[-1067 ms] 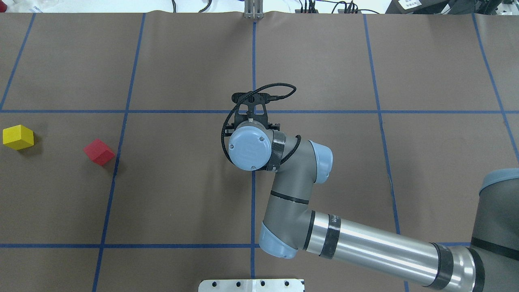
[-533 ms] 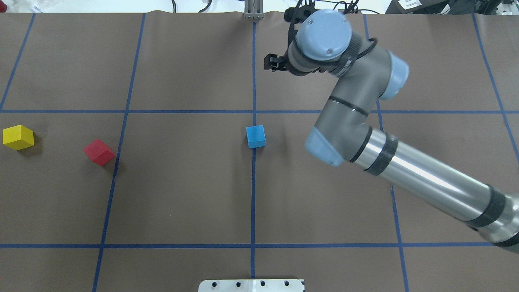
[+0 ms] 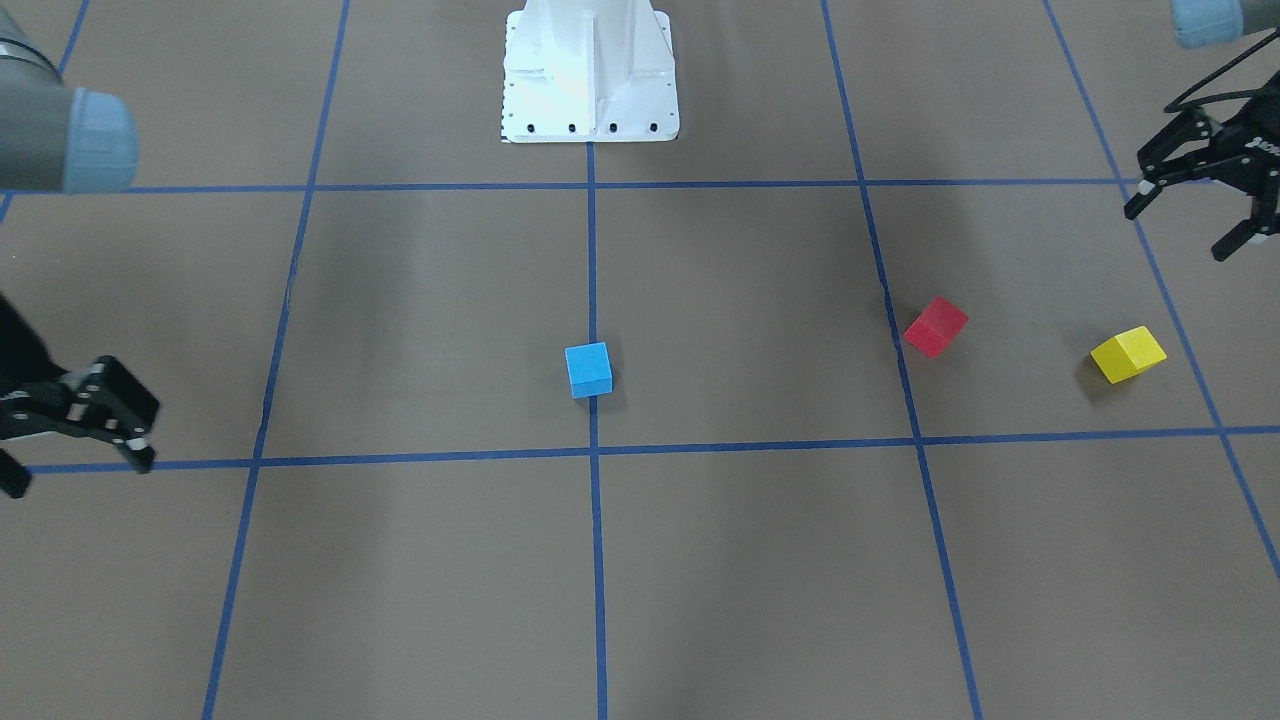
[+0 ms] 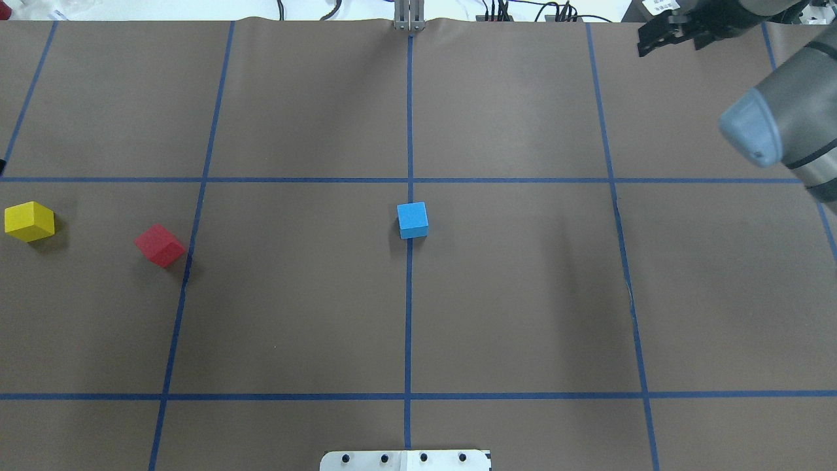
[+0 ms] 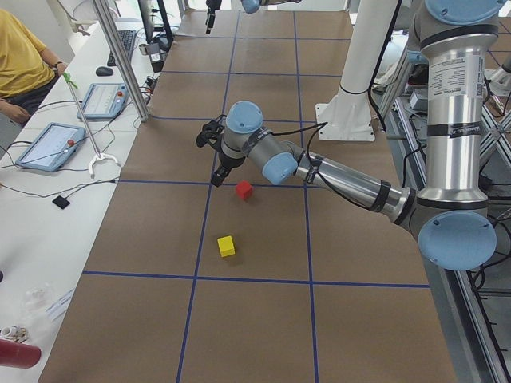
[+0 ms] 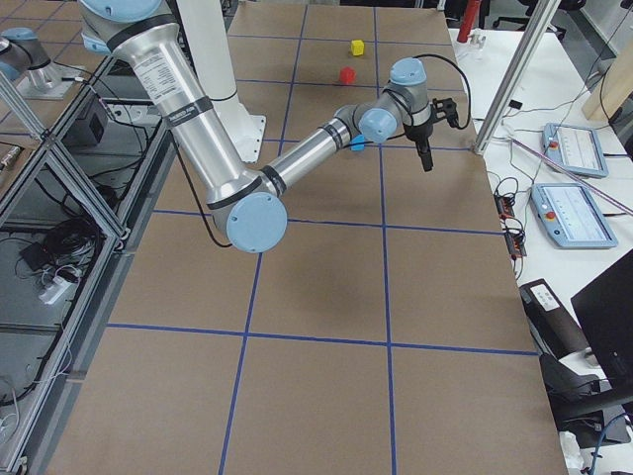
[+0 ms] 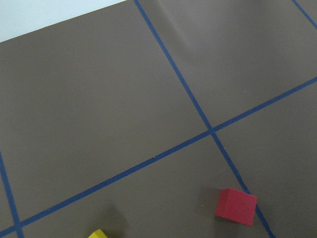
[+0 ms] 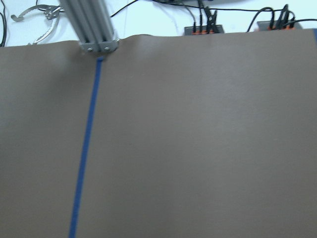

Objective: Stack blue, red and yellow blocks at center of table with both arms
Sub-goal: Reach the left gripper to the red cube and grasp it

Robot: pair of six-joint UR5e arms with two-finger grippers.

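The blue block (image 4: 412,220) sits alone on the centre line of the table, and it also shows in the front view (image 3: 589,369). The red block (image 4: 159,244) and the yellow block (image 4: 29,221) lie on the table's left side. My right gripper (image 3: 78,468) is open and empty, raised far off to the front right (image 4: 670,44). My left gripper (image 3: 1176,233) is open and empty, hovering behind the red block (image 3: 936,326) and the yellow block (image 3: 1128,354). The left wrist view shows the red block (image 7: 236,207) at the bottom.
Blue tape lines divide the brown table cover into squares. The white robot base (image 3: 590,70) stands at the near middle edge. A metal post (image 4: 409,14) and cables stand at the far edge. An operator's desk with tablets (image 5: 52,144) runs along the far side.
My right arm was over the table's centre, hiding the blue block. It has lifted and swung away to the front right, leaving the blue block on the centre line.
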